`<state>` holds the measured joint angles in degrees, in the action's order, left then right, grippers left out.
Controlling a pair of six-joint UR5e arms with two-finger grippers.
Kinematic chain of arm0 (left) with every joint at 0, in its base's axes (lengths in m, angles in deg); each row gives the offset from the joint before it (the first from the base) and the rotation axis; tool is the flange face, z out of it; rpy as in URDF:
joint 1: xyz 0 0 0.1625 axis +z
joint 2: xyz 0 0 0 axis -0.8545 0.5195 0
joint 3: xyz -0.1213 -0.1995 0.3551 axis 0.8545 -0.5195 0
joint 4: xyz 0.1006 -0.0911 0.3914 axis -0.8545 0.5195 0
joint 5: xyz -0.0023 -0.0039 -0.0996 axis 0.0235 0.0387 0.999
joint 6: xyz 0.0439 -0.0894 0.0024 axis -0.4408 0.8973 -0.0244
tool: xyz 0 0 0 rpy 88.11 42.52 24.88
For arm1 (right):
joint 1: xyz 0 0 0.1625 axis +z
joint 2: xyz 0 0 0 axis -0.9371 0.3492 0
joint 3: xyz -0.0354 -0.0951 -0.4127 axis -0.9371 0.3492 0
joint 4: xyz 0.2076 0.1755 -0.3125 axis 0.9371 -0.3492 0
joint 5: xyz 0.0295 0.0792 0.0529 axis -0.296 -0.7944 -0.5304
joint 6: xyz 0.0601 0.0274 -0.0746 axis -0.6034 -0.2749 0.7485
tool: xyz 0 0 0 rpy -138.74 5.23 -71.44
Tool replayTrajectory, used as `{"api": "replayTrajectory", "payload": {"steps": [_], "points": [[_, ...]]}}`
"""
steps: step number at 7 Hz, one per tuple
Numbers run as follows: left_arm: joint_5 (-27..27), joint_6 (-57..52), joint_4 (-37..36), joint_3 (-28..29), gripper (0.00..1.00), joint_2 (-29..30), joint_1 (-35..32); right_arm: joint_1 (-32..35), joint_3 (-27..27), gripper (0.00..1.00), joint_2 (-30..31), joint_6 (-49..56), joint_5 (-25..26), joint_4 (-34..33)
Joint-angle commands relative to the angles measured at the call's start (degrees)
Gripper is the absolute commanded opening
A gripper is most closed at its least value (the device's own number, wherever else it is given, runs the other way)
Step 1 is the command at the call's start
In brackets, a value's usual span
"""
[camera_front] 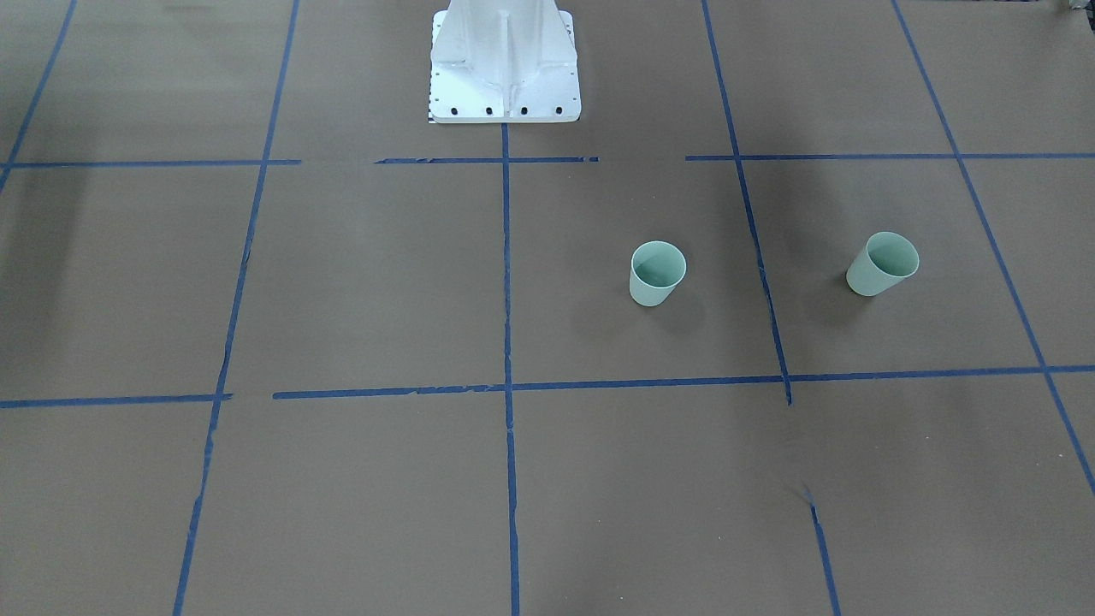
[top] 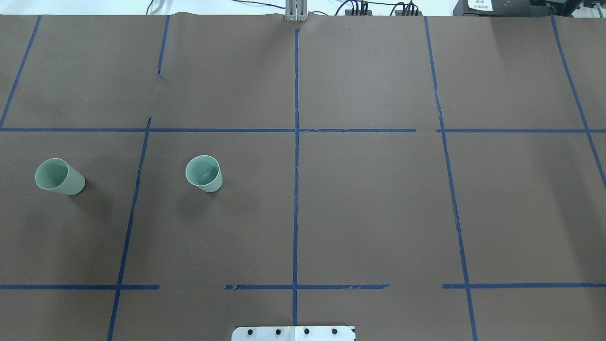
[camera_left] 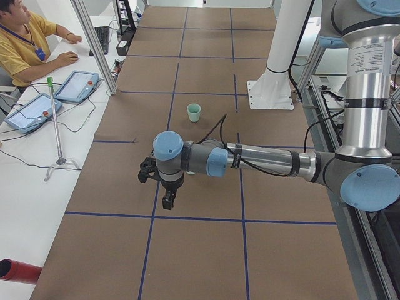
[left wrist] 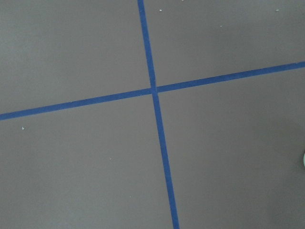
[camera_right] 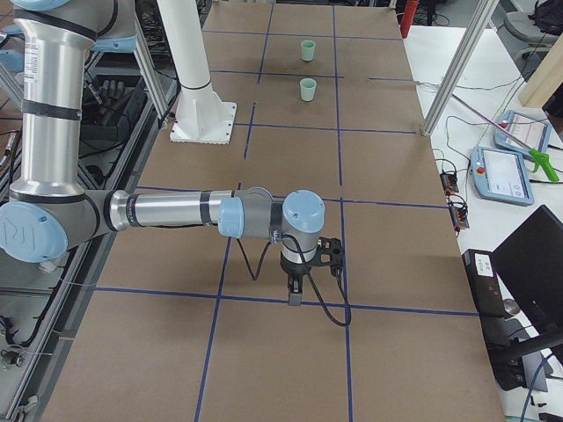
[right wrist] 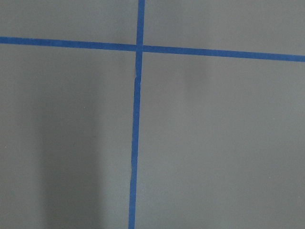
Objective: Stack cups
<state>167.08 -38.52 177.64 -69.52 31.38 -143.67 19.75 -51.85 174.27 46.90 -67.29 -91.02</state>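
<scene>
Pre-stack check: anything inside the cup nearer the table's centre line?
Looks empty. The inner cup stands upright, and the overhead and front views show only bare mint wall and floor. Its near wall hides a sliver of the interior in each.

The two cups (camera_front: 657,274) are plain pale mint green. The tabletop (camera_front: 359,282) is dull brown, crossed by a grid of blue tape lines (camera_front: 506,282). The robot's base (camera_front: 505,68) is white; its arms (camera_left: 269,159) are silver with light-blue caps.

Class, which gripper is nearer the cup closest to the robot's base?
Left. The left gripper hangs on the same side of the base as that cup; the right gripper hangs on the base's opposite side, much farther away.
</scene>
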Motion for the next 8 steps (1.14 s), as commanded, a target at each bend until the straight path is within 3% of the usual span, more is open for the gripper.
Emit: {"api": "replayTrajectory", "payload": {"steps": [1,3,4,8], "points": [[0.0,21.7,11.3,-0.9,1.0,0.7,9.0,0.1,0.0,1.0,0.0,0.0,0.0,0.0],[-0.4,31.4,20.4,0.5,0.99,1.0,16.7,0.1,0.0,1.0,0.0,0.0,0.0,0.0],[-0.6,34.6,21.2,0.8,0.94,1.0,19.2,0.0,0.0,1.0,0.0,0.0,0.0,0.0],[-5.4,38.8,21.4,2.9,0.92,0.7,24.1,0.1,0.0,1.0,0.0,0.0,0.0,0.0]]}}
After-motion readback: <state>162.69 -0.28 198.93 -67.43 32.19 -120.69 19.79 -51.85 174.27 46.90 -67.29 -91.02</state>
